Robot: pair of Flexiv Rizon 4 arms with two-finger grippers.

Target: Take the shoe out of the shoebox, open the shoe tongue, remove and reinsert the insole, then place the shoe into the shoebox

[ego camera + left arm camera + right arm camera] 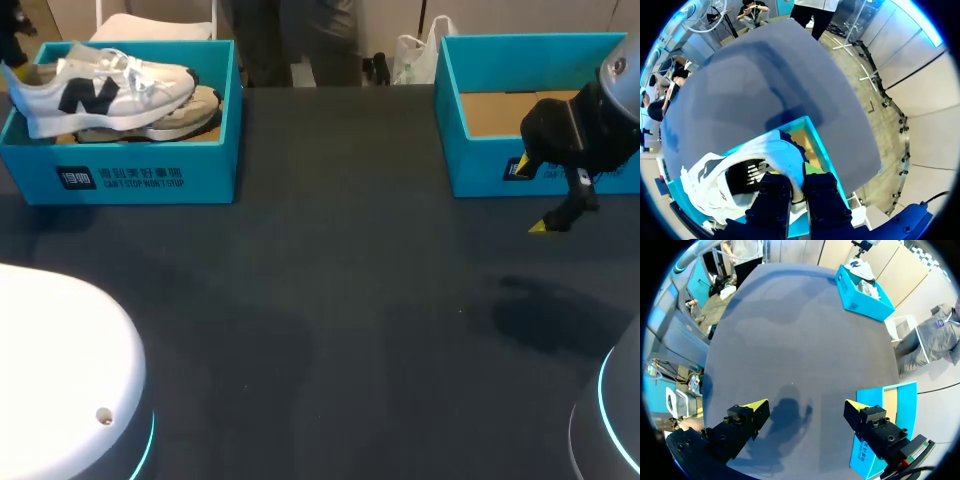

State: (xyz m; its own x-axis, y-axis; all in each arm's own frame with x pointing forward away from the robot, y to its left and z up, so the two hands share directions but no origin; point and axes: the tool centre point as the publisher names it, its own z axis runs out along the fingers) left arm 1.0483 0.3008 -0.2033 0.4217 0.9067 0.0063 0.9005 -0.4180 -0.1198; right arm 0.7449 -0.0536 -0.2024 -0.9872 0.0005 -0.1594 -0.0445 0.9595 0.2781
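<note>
Two blue boxes sit on the bench, and there are two shoes. One shoe is in the left box. The white shoe is held up above the other shoe. It stretches across the box, with its toe pointing toward the right box. My left gripper is closed on its heel end. My right gripper is wide open and holds nothing. It is just in front of the right box.
</note>
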